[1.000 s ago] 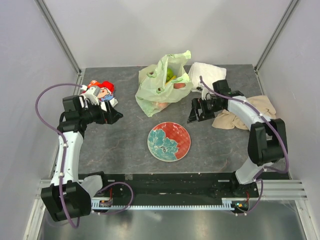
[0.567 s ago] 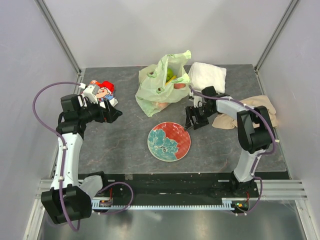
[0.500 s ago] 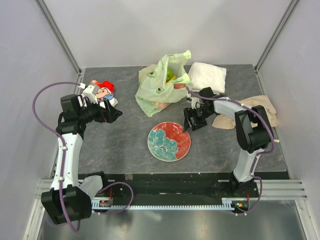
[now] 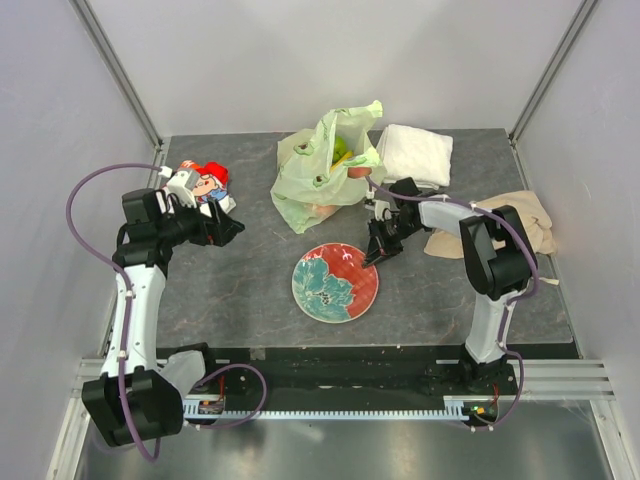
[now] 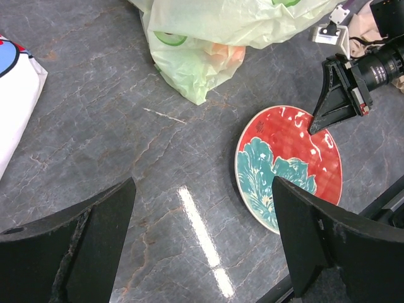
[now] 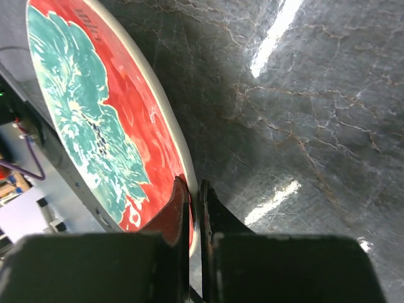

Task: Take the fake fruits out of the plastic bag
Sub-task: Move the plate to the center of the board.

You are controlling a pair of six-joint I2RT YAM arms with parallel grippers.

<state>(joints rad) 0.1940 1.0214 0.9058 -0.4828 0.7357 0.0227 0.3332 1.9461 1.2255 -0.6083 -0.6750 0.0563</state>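
Observation:
The pale-green plastic bag lies crumpled at the back middle of the table, also in the left wrist view. Fake fruits show through it: a green one at the mouth and a pinkish-orange one low in the bag. My right gripper is shut on the far-right rim of the red-and-teal plate; in the right wrist view the fingers pinch the plate's edge. My left gripper hovers open left of the bag, nothing between its fingers.
A white folded towel lies right of the bag, and a beige cloth at the right edge. A red-and-white snack packet sits behind my left gripper. Grey walls close in the table on three sides.
My right gripper swung left from beside the beige cloth to the plate and closed on its rim. The plate shifted slightly left. The left arm barely moved.

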